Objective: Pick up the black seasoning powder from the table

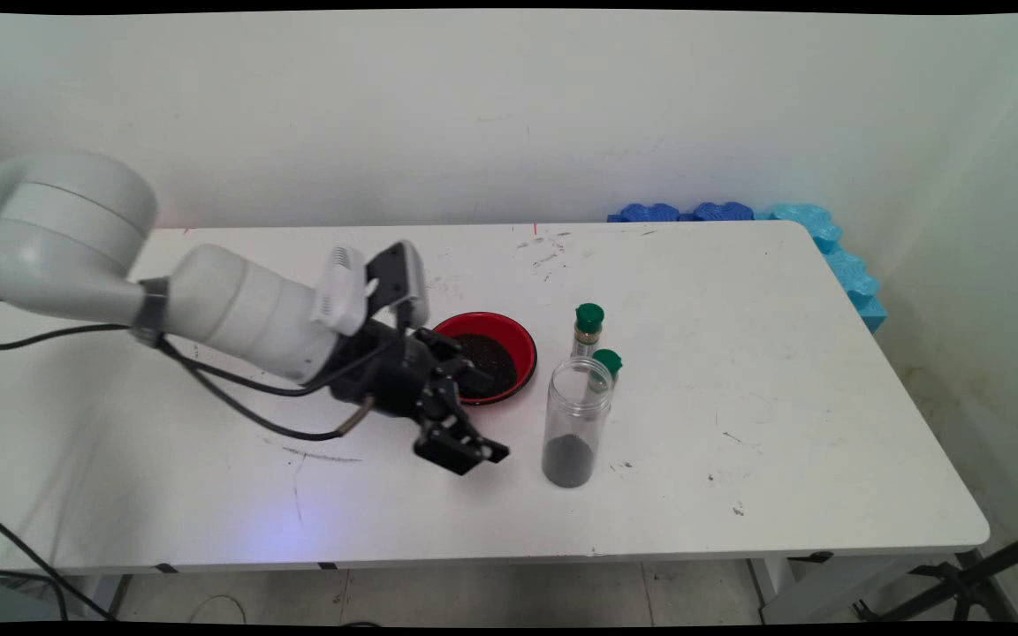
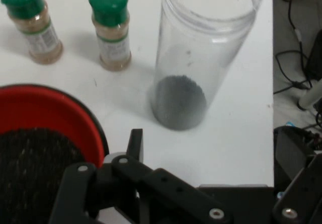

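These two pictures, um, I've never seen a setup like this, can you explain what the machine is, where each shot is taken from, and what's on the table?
It is a white robot arm ending in a black two-finger gripper. One camera looks down across the white table; the other rides on the hand itself. On the table stand a red bowl of dark grains, a clear open jar with dark grains at its bottom, and two green-capped spice bottles behind it. The gripper is open, holds nothing, and hangs low between bowl and jar.

On the white table (image 1: 783,371) stand two green-capped spice bottles (image 1: 588,329) (image 1: 606,364), one clear plastic jar (image 1: 574,422) (a layer of dark grains at its bottom), and one red bowl (image 1: 491,355) of dark grains. Several blue foam pieces lie off the table's far right corner.
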You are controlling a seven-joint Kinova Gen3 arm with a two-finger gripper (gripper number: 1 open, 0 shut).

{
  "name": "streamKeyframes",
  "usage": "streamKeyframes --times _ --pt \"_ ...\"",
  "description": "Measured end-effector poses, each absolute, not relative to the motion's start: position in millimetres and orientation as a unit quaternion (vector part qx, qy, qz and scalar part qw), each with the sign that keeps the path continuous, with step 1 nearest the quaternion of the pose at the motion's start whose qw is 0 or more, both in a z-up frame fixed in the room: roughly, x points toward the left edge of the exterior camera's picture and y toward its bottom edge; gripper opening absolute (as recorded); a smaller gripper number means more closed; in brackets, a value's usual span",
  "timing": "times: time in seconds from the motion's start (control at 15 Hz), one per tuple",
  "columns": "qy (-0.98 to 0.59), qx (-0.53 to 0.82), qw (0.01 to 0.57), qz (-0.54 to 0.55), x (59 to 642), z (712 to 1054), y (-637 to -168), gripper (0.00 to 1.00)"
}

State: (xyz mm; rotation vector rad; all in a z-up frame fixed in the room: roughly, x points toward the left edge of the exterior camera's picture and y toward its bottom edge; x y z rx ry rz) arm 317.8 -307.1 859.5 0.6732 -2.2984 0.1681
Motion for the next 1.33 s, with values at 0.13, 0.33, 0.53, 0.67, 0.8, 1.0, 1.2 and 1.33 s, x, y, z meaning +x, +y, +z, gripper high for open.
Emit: streamKeyframes --times 0.13,0.33,0.53,0.67,0.8,1.0,1.2,1.33 --pt "-0.891 0.259 0.367 0.065 307.4 852.3 -314.1 1.00" --pt "-0.890 0.256 0.372 0.065 295.5 844.3 -323.0 1.00" --pt "-0.889 0.254 0.376 0.067 288.5 839.7 -329.0 1.00" --pt "-0.888 0.253 0.378 0.067 285.1 837.2 -332.2 1.00" --pt "-0.887 0.253 0.381 0.067 281.1 834.9 -335.7 1.00" --pt "-0.885 0.251 0.386 0.067 276.2 832.5 -340.1 1.00" --pt "-0.883 0.250 0.390 0.068 273.0 831.3 -343.7 1.00" --pt "-0.883 0.249 0.392 0.069 271.6 830.8 -345.3 1.00"
